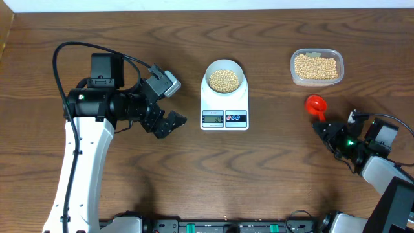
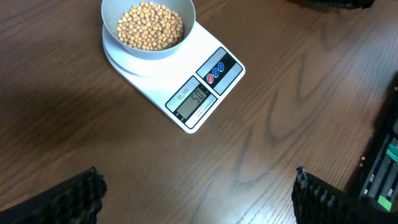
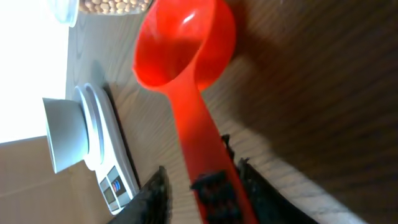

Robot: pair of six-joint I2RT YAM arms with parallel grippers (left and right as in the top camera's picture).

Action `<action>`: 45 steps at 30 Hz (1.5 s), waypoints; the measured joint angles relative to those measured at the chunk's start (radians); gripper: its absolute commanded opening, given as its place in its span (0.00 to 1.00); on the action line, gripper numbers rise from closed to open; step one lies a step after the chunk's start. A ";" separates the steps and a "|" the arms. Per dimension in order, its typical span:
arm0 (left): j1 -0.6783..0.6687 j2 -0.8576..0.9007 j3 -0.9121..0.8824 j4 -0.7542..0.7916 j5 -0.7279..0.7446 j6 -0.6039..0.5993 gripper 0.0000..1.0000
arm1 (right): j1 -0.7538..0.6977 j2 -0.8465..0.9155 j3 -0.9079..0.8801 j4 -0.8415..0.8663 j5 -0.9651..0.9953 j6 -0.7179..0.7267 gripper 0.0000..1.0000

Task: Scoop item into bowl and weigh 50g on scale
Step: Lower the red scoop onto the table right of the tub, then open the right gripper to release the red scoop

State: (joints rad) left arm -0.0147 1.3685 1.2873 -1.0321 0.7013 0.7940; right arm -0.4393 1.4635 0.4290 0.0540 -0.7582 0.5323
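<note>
The left gripper (image 2: 198, 186) hangs wide open above the wooden table (image 1: 272, 168), with nothing between its fingers (image 2: 81, 199). Ahead of it and well apart sits the white scale (image 2: 155, 81). The scale's display (image 2: 194, 99) is on the edge nearer this gripper and shows what looks like 50. The white bowl (image 2: 185, 15) stands on the end of the scale farther from the gripper, and the beans (image 2: 150, 25) lie heaped inside it.

The right gripper (image 3: 202, 173) stands partly open, with the handle of a red scoop (image 3: 186, 43) running between its fingers. A gap shows between the handle and one finger; whether the other finger touches the handle I cannot tell. The scoop lies on the table with its empty cup pointing away from this gripper. Beyond the cup, farther out from the gripper, stands a clear tub (image 1: 292, 68) holding more beans. The scale and bowl are well apart from the right gripper, off to one side of the scoop.
</note>
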 measured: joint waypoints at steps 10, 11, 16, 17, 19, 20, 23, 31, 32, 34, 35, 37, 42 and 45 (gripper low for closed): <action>0.000 0.000 0.000 0.000 0.000 0.000 0.98 | 0.002 -0.004 0.000 0.063 0.127 -0.103 0.99; 0.000 0.000 0.000 0.000 0.000 0.000 0.98 | 0.002 -0.004 0.000 0.075 0.145 -0.116 0.99; 0.000 0.000 0.000 0.000 0.000 0.000 0.98 | 0.002 -0.004 0.000 0.114 0.207 -0.175 0.99; 0.000 0.000 0.000 0.000 0.000 0.000 0.98 | 0.002 -0.004 0.000 0.114 0.211 -0.179 0.99; 0.000 0.000 0.000 0.000 0.000 0.000 0.98 | 0.004 -0.004 0.000 0.105 0.217 -0.194 0.99; 0.000 0.000 0.000 0.000 0.000 0.000 0.98 | 0.008 -0.004 0.000 0.095 0.217 -0.201 0.99; 0.000 0.000 0.000 0.000 0.000 0.000 0.98 | 0.056 -0.010 0.004 0.048 0.226 -0.253 0.99; 0.000 0.000 0.000 0.000 0.000 0.000 0.98 | 0.150 -0.106 0.003 -0.056 0.384 -0.304 0.99; 0.000 0.000 0.000 0.000 0.000 0.000 0.98 | 0.152 -0.148 0.002 -0.085 0.425 -0.310 0.99; 0.000 0.000 0.000 0.000 0.000 0.000 0.98 | 0.154 -0.217 0.002 -0.129 0.486 -0.332 0.99; 0.000 0.000 0.000 0.000 0.000 0.000 0.98 | 0.157 -0.254 0.002 -0.152 0.517 -0.346 0.99; 0.000 0.000 0.000 0.000 0.000 0.000 0.98 | 0.166 -0.305 0.002 -0.182 0.565 -0.365 0.99; 0.000 0.000 0.000 0.000 0.000 0.000 0.98 | 0.196 -0.373 0.002 -0.130 0.587 -0.389 0.99; 0.000 0.000 0.000 0.000 0.000 0.000 0.98 | 0.207 -0.396 -0.002 -0.019 0.534 -0.405 0.99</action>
State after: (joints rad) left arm -0.0151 1.3685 1.2873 -1.0325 0.7017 0.7940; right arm -0.2321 1.0672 0.4271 0.0353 -0.2241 0.1272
